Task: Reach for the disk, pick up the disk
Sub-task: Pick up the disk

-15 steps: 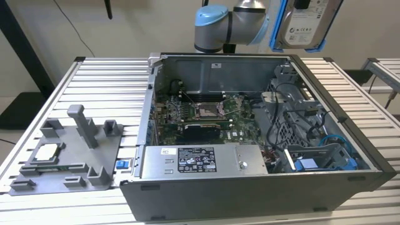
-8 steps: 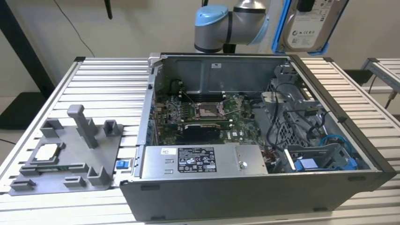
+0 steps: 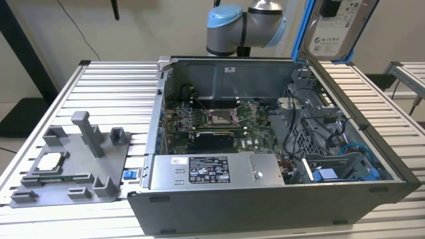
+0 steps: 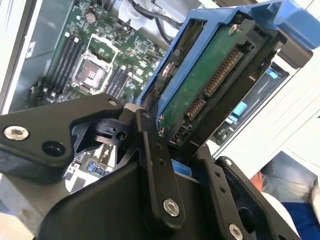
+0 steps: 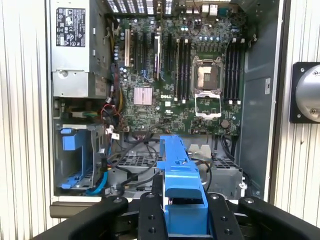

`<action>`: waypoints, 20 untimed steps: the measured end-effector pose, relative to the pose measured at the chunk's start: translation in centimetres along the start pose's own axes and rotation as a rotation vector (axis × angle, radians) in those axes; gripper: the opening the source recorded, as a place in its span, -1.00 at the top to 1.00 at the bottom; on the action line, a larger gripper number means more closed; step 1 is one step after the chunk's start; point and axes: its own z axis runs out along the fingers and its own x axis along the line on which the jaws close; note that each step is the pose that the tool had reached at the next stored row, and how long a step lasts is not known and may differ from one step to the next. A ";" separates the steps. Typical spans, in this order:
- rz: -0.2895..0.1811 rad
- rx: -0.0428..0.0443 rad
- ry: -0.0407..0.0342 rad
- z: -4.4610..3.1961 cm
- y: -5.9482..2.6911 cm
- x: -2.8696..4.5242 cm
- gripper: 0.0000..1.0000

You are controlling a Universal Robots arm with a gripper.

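The disk (image 3: 332,30), a silver drive with a white label in a bright blue carrier frame, hangs upright high above the back right corner of the open computer case (image 3: 265,209). In the second wrist view my gripper (image 4: 180,145) is shut on the disk (image 4: 210,85), whose green circuit board and connectors face the camera. One black finger (image 4: 155,165) presses against its blue edge. In the first wrist view the blue frame of the disk (image 5: 181,175) stands between the black fingers of the gripper (image 5: 182,212), well above the motherboard (image 5: 175,75).
Inside the case sit the power supply (image 3: 212,172) at the front and a blue plastic bay (image 3: 339,172) without a drive at the front right. A grey fixture (image 3: 73,164) holding a small square chip (image 3: 50,162) lies on the slatted table (image 3: 113,79) at the exterior view's left.
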 end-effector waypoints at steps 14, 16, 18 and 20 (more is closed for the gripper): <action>0.011 -0.0066 0.0002 0.23 -0.01 2.67 1.00; 0.012 -0.0069 0.0002 0.28 0.00 3.11 1.00; 0.012 -0.0070 0.0002 0.34 0.00 3.45 1.00; 0.012 -0.0072 0.0003 0.39 0.00 3.87 1.00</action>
